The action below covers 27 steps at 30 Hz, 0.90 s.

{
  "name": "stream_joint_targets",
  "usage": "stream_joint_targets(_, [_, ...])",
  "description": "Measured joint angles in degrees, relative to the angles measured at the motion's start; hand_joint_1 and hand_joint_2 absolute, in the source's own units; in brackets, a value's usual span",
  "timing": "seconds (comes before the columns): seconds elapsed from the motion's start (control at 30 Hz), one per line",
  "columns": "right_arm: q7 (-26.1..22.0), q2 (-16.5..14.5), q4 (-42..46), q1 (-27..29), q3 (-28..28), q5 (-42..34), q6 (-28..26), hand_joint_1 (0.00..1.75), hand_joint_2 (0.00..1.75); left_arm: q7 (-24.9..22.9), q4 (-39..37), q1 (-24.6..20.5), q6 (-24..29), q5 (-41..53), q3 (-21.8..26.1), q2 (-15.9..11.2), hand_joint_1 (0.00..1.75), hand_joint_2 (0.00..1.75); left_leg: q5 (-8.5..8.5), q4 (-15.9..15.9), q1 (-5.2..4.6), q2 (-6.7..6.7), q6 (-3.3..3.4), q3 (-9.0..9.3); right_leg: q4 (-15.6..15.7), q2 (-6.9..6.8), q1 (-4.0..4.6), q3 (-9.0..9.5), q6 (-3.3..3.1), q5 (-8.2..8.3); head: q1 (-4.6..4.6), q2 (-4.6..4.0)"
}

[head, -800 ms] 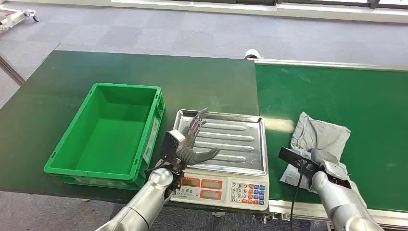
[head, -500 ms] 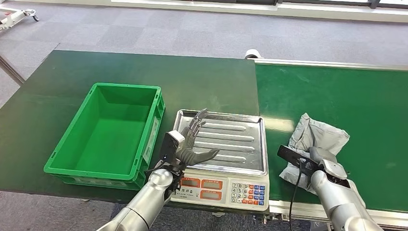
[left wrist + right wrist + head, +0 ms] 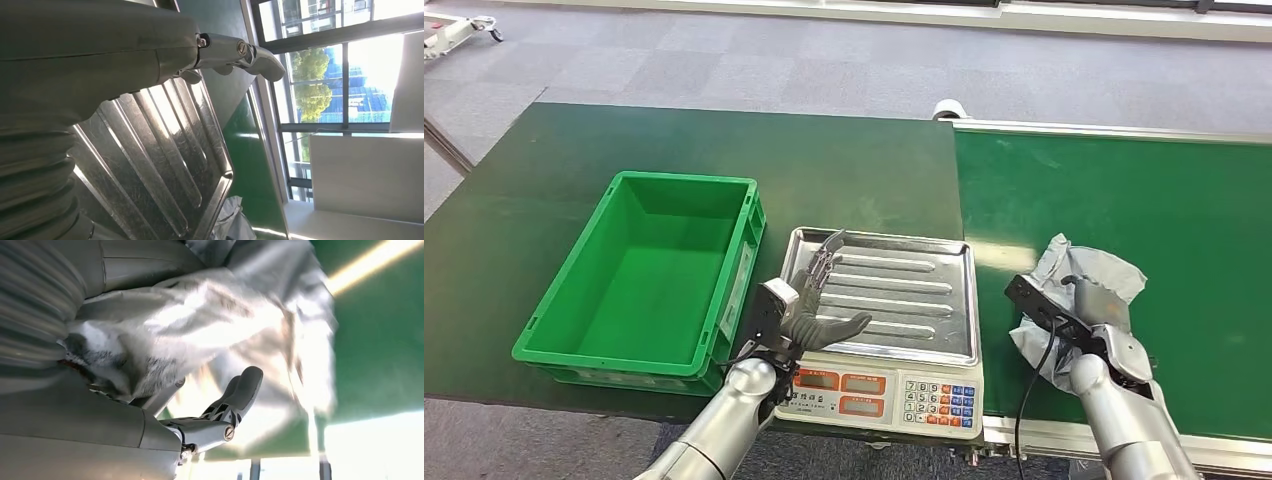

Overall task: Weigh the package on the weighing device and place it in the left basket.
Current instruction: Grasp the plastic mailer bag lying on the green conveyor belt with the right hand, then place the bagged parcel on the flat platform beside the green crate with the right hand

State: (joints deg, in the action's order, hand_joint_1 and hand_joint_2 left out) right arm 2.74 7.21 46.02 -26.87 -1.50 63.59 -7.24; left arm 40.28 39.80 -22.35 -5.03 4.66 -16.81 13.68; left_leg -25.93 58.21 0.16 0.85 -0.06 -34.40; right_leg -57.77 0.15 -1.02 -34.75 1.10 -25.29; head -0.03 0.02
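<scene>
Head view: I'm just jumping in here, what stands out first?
The right hand grips a crumpled grey package on the bright green belt, to the right of the scale. The scale's steel tray carries no package; the left hand hovers open over its near left corner. An empty green basket sits left of the scale.

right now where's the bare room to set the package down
The scale pan is bare right of the left hand, which hovers over its left side. The green basket is empty. Crowded: the belt under the right hand gripping the grey package.
</scene>
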Motion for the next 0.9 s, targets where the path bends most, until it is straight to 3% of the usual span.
stream_joint_targets(0.27, [-1.27,-0.01,21.35,6.14,1.04,1.48,-2.54,1.75,1.75,0.00,0.92,0.33,-0.67,0.38,0.01,-0.38,0.00,1.75,0.00,0.00,0.00,-0.02,0.00,-0.17,0.00,0.02,-0.01,-0.20,-0.01,-0.01,0.00,0.00])
stream_joint_targets(0.57, [-9.74,-1.06,41.18,9.87,2.62,-0.46,-13.96,1.75,1.75,0.00,2.26,0.57,-0.98,0.20,0.01,-0.38,0.00,1.75,0.00,-0.01,0.00,-0.02,-0.01,-0.21,-0.01,0.03,0.00,-0.23,-0.02,-0.01,0.01,0.00])
stream_joint_targets(0.73, [-15.74,-1.70,46.19,9.61,3.58,-2.41,-16.46,1.75,1.75,0.00,5.68,1.78,5.14,-3.50,1.41,0.55,0.00,1.75,-0.01,-0.01,0.00,-0.05,-0.01,-0.25,-0.01,0.07,-0.01,-0.24,-0.02,-0.01,0.01,0.00])
stream_joint_targets(0.9, [-19.09,-2.34,42.41,3.82,1.98,-1.44,-15.95,1.75,1.75,0.01,9.66,2.97,17.69,-3.98,4.45,2.39,0.00,1.75,0.05,-0.02,0.00,-0.12,-0.04,-0.30,-0.03,0.10,-0.01,-0.28,-0.06,0.09,0.00,0.00])
